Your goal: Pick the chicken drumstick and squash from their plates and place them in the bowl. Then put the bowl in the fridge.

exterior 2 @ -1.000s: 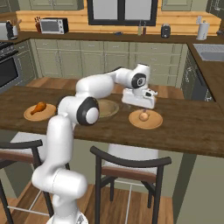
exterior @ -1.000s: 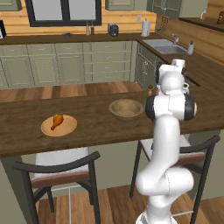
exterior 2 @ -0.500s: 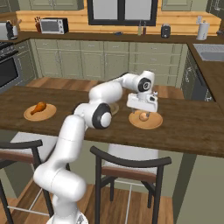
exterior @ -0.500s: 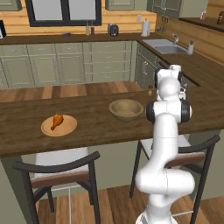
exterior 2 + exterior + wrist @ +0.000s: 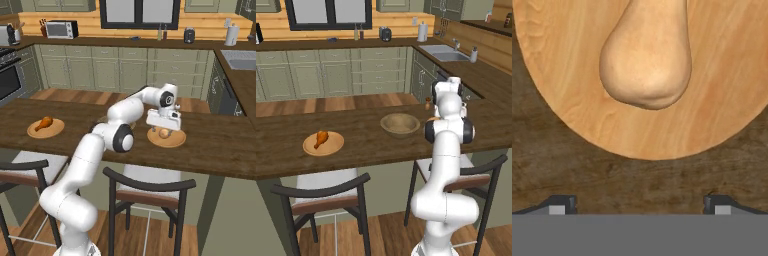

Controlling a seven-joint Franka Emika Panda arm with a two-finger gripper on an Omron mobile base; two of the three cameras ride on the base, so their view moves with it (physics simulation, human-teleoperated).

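The pale tan squash lies on its round wooden plate, seen close up in the hand view. My gripper hangs just above the near rim, open and empty, with both fingertips spread wide. In the right base view the gripper hovers right over the squash and its plate. At the counter's left end the orange-brown chicken drumstick rests on the other plate. The wooden bowl stands empty between the plates. The fridge is out of view.
Everything stands on a dark wooden island counter, with two chairs tucked under its near edge. Green cabinets and a sink line the back and right walls. A microwave sits on the far counter.
The hand has dropped lower over the squash plate and turned slightly. The jaws have stayed open. The drumstick, squash and bowl have not moved.
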